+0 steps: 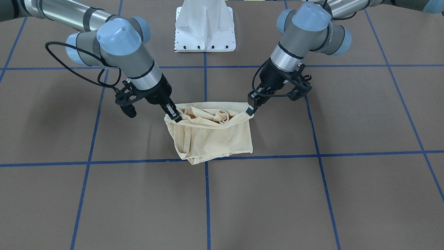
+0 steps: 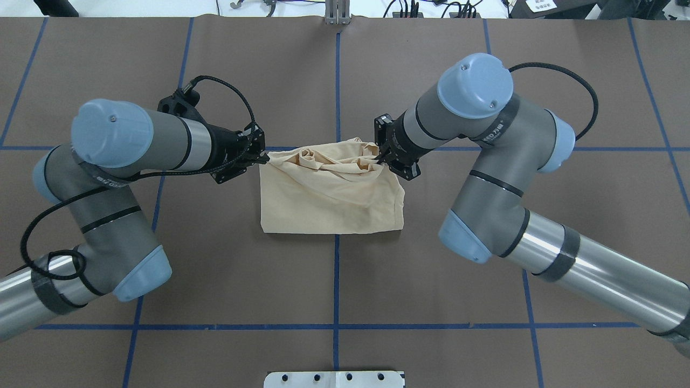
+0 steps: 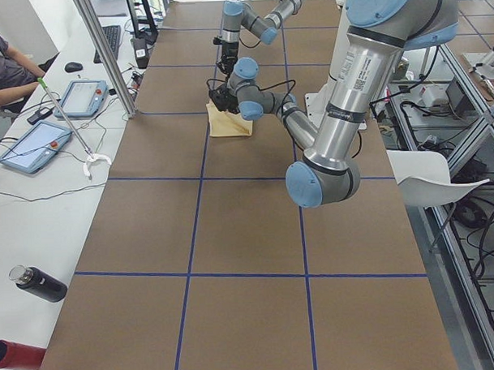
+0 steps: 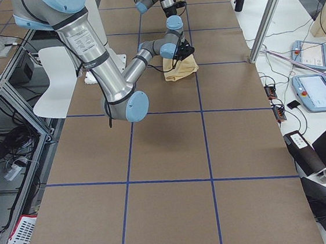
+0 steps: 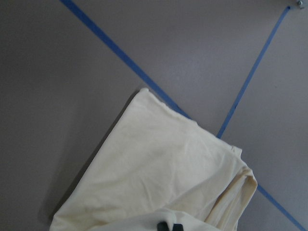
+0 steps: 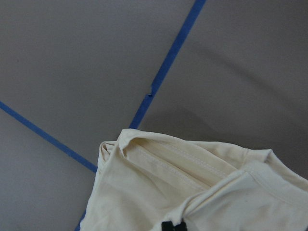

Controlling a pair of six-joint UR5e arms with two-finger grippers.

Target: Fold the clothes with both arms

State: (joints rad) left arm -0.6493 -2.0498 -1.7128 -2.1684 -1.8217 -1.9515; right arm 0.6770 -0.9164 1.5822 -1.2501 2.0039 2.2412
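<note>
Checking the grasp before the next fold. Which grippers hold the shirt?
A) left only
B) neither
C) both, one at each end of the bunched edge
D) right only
C: the left gripper and the right gripper each have their jaws shut on one end of the bunched edge of the shirt, which is strung between them.

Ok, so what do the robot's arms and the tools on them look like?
Both arms match: the left arm and right arm are silver and grey tubes with rounded light-blue joint caps and black bands bearing small white lettering. A black braided cable loops off each wrist. The left tool and right tool are black with two slim fingers.
</note>
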